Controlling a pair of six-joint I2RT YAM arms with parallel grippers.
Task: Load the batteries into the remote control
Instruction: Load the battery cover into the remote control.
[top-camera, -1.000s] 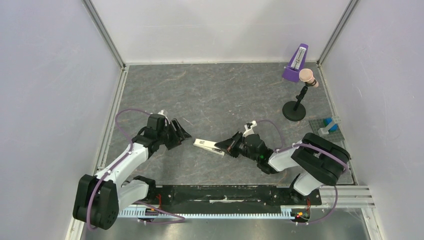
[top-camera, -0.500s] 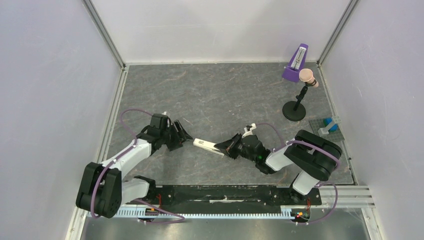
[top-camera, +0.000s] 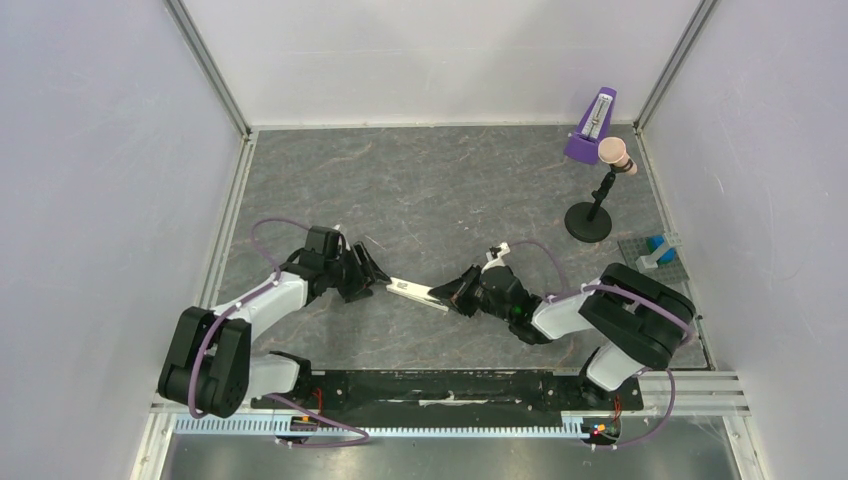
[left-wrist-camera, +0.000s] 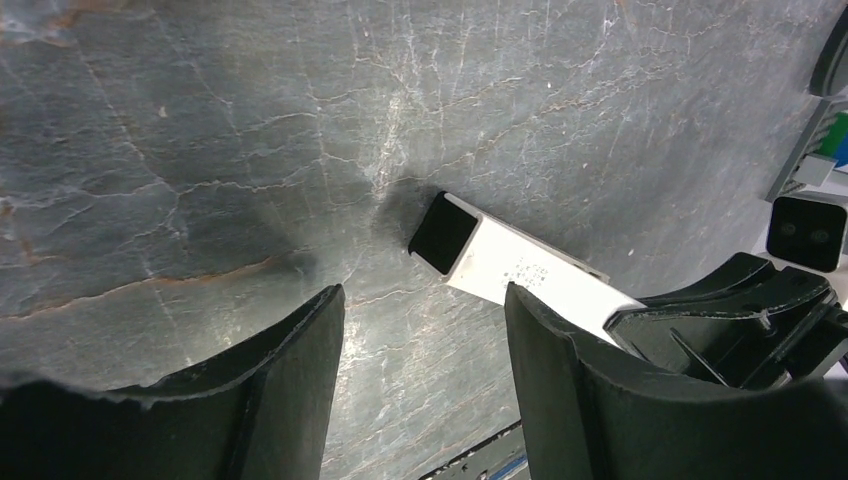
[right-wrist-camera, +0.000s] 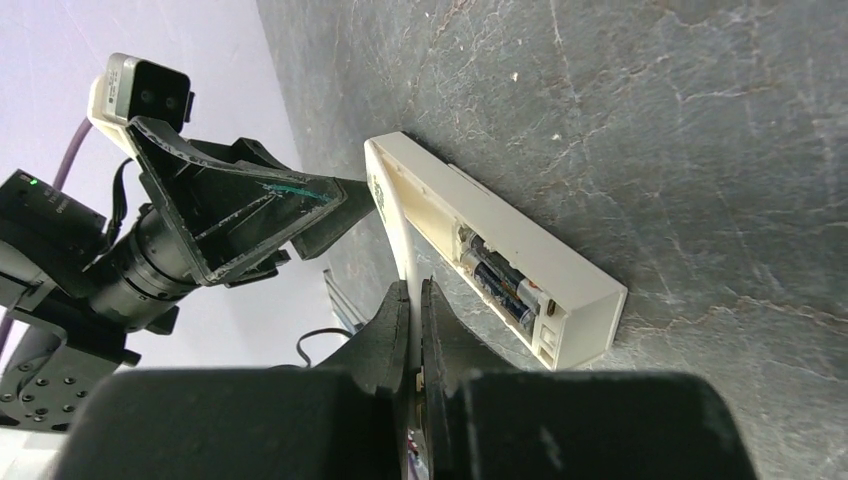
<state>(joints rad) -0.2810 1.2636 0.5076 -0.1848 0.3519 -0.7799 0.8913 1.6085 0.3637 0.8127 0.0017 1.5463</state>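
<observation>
The white remote control lies on the grey floor between both arms. In the right wrist view it rests on its long edge, with two dark batteries sitting in its open recess. My right gripper is shut on a thin white cover strip that runs along the remote's open side toward its far end. In the top view this gripper is at the remote's right end. My left gripper stands open just off the left end. Its fingers flank bare floor below the remote's dark end face.
A purple metronome and a black stand with a pink head are at the back right. A small grey plate with blue blocks lies by the right wall. A black rail runs along the near edge.
My left gripper has moved right, up to the remote's left end, with its jaws slightly narrower. The right gripper and the remote have stayed in place.
</observation>
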